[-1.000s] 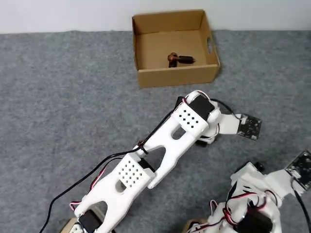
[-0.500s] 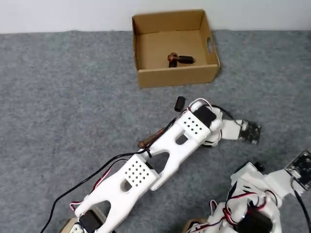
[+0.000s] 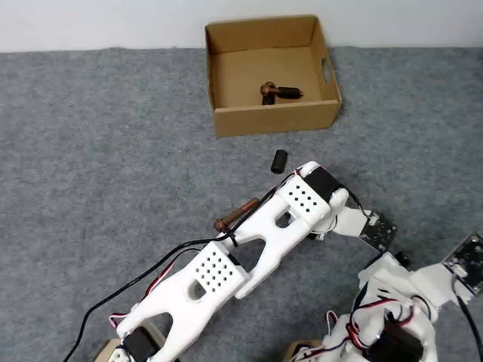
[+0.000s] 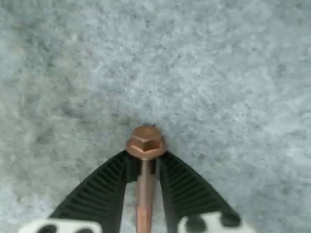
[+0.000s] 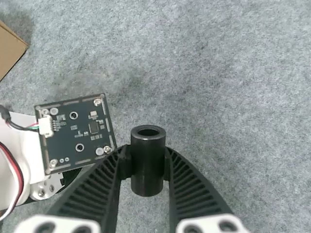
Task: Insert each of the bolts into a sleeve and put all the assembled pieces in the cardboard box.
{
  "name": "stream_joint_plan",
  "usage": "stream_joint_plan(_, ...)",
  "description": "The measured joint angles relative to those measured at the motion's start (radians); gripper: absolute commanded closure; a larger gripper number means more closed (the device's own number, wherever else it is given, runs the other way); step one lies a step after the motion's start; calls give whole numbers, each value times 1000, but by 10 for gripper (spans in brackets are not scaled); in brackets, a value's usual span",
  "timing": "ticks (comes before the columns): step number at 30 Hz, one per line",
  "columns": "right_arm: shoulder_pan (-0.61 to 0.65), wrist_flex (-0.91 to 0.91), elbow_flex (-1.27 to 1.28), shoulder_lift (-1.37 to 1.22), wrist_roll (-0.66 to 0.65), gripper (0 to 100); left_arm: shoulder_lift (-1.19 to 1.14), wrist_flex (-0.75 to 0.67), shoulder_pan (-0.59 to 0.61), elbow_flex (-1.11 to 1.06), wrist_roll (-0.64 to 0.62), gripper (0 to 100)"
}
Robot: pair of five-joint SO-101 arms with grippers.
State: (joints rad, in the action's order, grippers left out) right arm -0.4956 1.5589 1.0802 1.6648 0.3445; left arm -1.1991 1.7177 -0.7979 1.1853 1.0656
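Two parts are gripped, two lie loose, and two pairs are already in the box.

High view: the cardboard box (image 3: 272,119) sits upper centre of frame with two assembled pieces (image 3: 279,93) lying inside. A loose sleeve (image 3: 279,160), black, sits on the grey carpet (image 3: 113,151) just below the box. A loose bolt (image 3: 235,215), copper, lies slantwise at frame centre, one end hidden under the white left arm (image 3: 294,207). The right arm (image 3: 385,279) is at lower right, near the left arm's wrist.

Left wrist view: the left gripper (image 4: 144,160) is clamped on the held bolt (image 4: 144,145). The flanged hex head pokes past the ribbed black fingertips and the smooth shank runs back between them along the claw's axis.

Right wrist view: the right gripper (image 5: 147,158) pinches the held sleeve (image 5: 147,167) across its wall. It's a short matte tube, open bore facing away from the wrist. The left arm's circuit board (image 5: 75,131) is just beside it.

Judgement: mating needs the shank's axis lined up with that bore, and head-outward looks awkward.
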Motion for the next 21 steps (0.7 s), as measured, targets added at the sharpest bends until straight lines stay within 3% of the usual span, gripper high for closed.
stream_joint_plan(7, 0, 0, 0, 0, 0, 991, 77, 6, 2, -11, -321, 995)
stream_joint_plan(14, 2, 0, 0, 48, 0, 991, 321, 9, 2, -37, -526, 995)
stream_joint_plan(21, 123, 0, -2, 126, -14, 991, 675, 14, 2, -368, -747, 995)
